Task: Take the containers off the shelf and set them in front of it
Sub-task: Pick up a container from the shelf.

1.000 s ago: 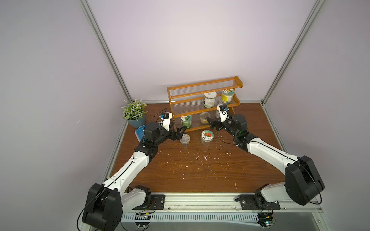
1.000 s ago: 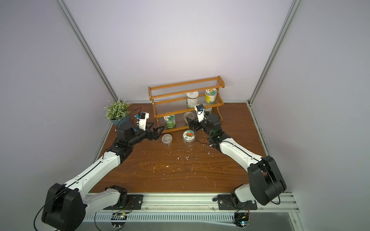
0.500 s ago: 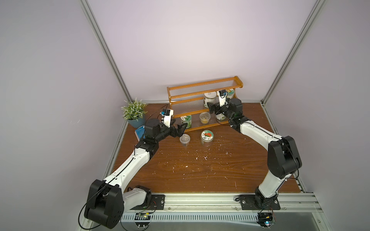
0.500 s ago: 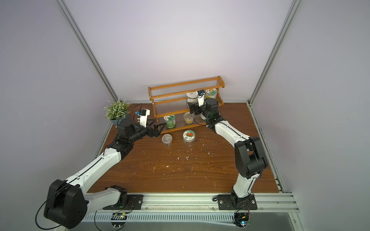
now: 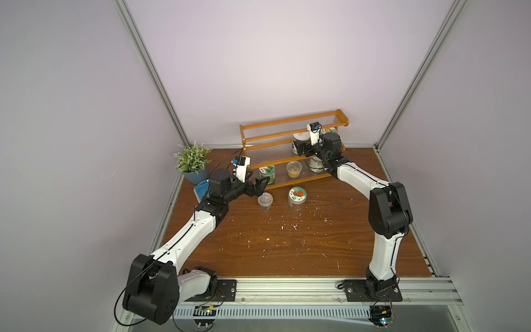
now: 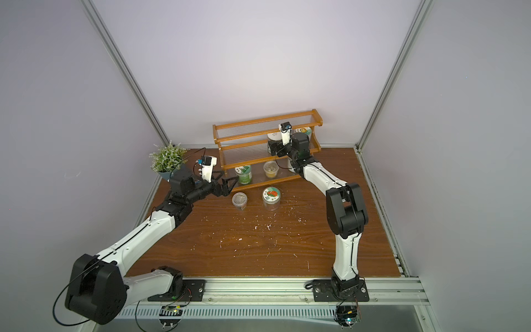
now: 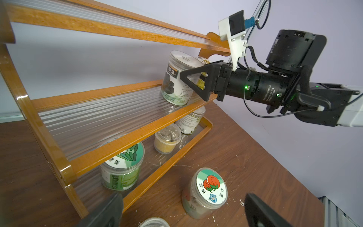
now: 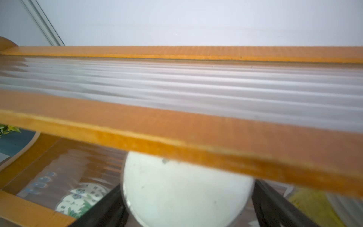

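Shelf (image 5: 273, 130): three tiers, standing at the back of the counter (image 5: 287, 247). On the middle tier I count the white jar (image 7: 176, 84), upright on the panel, with my right fingers (image 8: 271, 210) spread wide to either side of its lid. I cannot tell whether they touch it. A yellow-label jar (image 6: 304, 131) stands just beside it, mostly behind the arm. Bottom tier, from the plant (image 5: 192, 156) end: green jar (image 5: 267, 173), yellow cup (image 5: 293, 169), labelled jar (image 7: 190, 119), all upright. On the counter just in front of the shelf are the grey cup (image 5: 265, 200) and the tomato jar (image 5: 297, 197), upright and apart. My left fingers (image 5: 260, 183) are wide open and hold nothing, hovering well above the counter.
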Available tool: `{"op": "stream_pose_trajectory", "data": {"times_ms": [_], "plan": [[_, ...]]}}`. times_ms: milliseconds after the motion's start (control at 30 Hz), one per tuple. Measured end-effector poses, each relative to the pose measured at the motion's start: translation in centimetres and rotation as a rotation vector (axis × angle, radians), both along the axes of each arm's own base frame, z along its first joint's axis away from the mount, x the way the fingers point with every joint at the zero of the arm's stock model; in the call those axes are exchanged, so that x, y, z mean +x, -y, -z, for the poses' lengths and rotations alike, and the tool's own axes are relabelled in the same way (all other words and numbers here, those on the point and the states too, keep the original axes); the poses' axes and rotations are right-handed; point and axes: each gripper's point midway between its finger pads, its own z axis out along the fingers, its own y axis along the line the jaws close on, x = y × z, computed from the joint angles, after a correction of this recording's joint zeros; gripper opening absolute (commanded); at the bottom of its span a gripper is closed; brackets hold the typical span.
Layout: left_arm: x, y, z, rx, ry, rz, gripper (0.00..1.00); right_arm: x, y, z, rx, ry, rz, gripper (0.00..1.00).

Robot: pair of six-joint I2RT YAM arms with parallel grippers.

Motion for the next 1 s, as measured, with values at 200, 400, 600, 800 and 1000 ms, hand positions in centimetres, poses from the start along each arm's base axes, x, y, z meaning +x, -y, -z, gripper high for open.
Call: {"op": "stream_pose_trajectory", "data": {"times_ms": [200,400,600,800,1000], "plan": [[0.1,0.1,0.3,0.007,-0.007,0.004,0.99,1.5,-0.6,-0.1,0.006,0.012,-0.008,0.99],[0.2,0.1,-0.2,0.011,0.005,0.006,1.0,2.0,-0.9,0.0,0.008,0.019,-0.021,0.9],[0.3,0.1,0.4,0.02,-0.01,0.007,1.0,1.9,-1.0,0.2,0.006,0.027,-0.028,0.82],[0.4,0.2,0.9,0.024,-0.023,0.009,0.99,0.6,-0.9,0.0,0.01,0.039,-0.049,0.79],[0.5,0.2,1.2,0.025,-0.029,0.011,1.0,-0.1,-0.6,-0.6,0.003,0.044,-0.053,0.79]]}}
